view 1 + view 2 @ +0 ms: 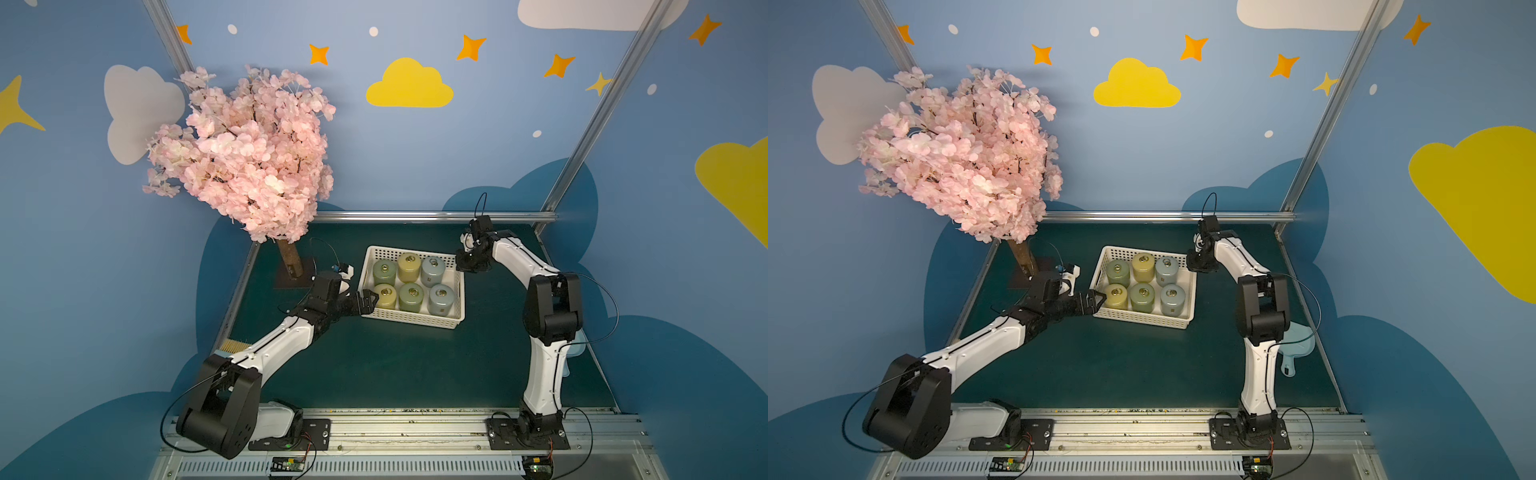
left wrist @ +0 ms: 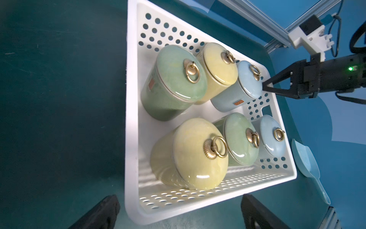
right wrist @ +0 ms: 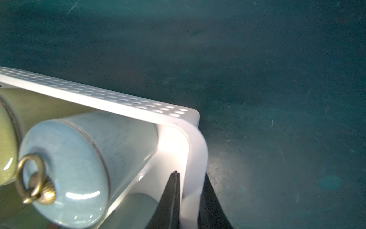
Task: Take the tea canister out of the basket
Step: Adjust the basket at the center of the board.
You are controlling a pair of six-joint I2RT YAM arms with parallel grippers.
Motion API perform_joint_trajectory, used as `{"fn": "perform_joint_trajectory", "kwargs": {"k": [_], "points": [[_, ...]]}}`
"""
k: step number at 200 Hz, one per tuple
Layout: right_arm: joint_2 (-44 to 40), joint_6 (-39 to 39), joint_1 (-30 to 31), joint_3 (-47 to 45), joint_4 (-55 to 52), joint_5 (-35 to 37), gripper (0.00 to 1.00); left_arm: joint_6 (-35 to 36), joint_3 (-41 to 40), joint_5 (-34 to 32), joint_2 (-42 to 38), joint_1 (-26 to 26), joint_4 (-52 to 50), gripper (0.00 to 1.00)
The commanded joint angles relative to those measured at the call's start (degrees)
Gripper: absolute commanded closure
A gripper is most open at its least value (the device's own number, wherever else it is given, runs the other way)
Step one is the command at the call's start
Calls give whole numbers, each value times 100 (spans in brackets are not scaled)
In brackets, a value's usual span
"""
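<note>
White plastic sits pinched between the jaws of the right gripper (image 3: 191, 178), clamped on the right wall of the basket (image 3: 118, 103) near its far corner, apparently to steady it. The left gripper (image 1: 368, 300) hangs spread wide just outside the basket's near left corner. All six canisters stand inside the basket, none lifted, so this looks like the approach: next, the spread jaws should straddle the yellow canister (image 1: 385, 296) in that corner, close, and lift it clear of the rim.
</note>
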Motion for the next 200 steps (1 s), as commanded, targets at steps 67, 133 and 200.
{"fn": "perform_joint_trajectory", "kwargs": {"k": [67, 133, 200], "points": [[638, -520, 377, 1095, -55, -407, 100, 151, 143, -218, -308, -264, -489, 0], [527, -359, 352, 1092, -57, -318, 91, 647, 831, -754, -126, -622, -1262, 0], [-156, -223, 215, 676, -58, -352, 55, 1082, 1673, -1054, 571, -847, -1891, 0]]}}
